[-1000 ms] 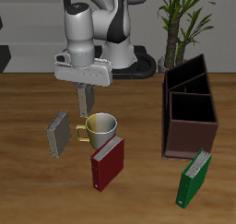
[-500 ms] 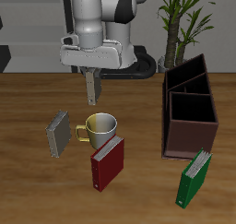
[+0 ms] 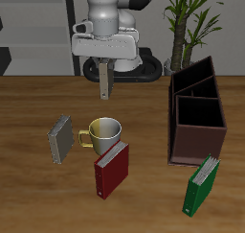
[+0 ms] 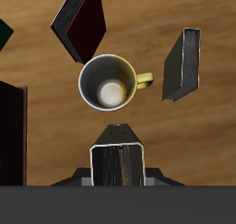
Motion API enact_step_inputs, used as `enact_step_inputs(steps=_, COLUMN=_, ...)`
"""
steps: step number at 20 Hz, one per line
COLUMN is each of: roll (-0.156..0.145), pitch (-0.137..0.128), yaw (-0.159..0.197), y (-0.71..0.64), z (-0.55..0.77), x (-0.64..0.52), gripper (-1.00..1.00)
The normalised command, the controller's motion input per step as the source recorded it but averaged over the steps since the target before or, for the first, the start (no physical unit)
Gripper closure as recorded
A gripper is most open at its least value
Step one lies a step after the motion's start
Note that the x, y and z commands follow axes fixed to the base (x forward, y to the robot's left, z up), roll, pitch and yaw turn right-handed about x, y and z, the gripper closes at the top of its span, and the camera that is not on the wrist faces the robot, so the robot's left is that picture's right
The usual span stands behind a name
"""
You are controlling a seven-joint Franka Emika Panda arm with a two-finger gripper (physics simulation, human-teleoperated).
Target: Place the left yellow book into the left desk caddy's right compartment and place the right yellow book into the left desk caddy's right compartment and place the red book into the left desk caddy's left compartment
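Above the table's back half, over the mug (image 3: 103, 133), my claw (image 3: 103, 70) hangs closed and empty; the wrist view shows nothing between my fingers. It is well clear of the tabletop.

The right yellow book (image 3: 60, 138) stands upright beside the mug, on the side away from the left desk caddy (image 3: 196, 131). The red book (image 3: 111, 170) rests nearer the table's front edge, just beside the mug. A green book (image 3: 201, 184) stands upright in front of the caddy. The caddy sections appear empty; I cannot tell from here which one counts as the right.

Handling assessment: the right yellow book looks thin, stiff and light, so a pinch across its covers near one edge should hold. Its smooth cover may let it swing or slip, so a steady carry is advisable. The red book, being thicker and larger, will likely need a wider spread across the spine.
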Motion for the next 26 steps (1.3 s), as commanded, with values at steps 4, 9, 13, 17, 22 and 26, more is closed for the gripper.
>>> enact_step_inputs(steps=4, roll=-0.058, pitch=0.001, yaw=-0.037, y=0.19, z=0.36, x=0.07, gripper=1.0)
enact_step_inputs(steps=9, roll=-0.022, pitch=0.031, yaw=-0.031, y=0.2, z=0.22, x=0.06, gripper=1.0)
enact_step_inputs(steps=13, roll=-0.036, pitch=-0.012, yaw=-0.01, y=0.27, z=0.33, x=0.08, gripper=1.0)
enact_step_inputs(steps=17, roll=-0.096, pitch=0.014, yaw=-0.005, y=0.4, z=0.27, x=0.13, gripper=1.0)
enact_step_inputs(steps=22, roll=-0.099, pitch=0.018, yaw=0.014, y=0.7, z=0.35, x=0.23, gripper=1.0)
enact_step_inputs(steps=26, roll=0.018, pitch=0.021, yaw=0.004, y=0.59, z=0.26, x=0.22, gripper=1.0)
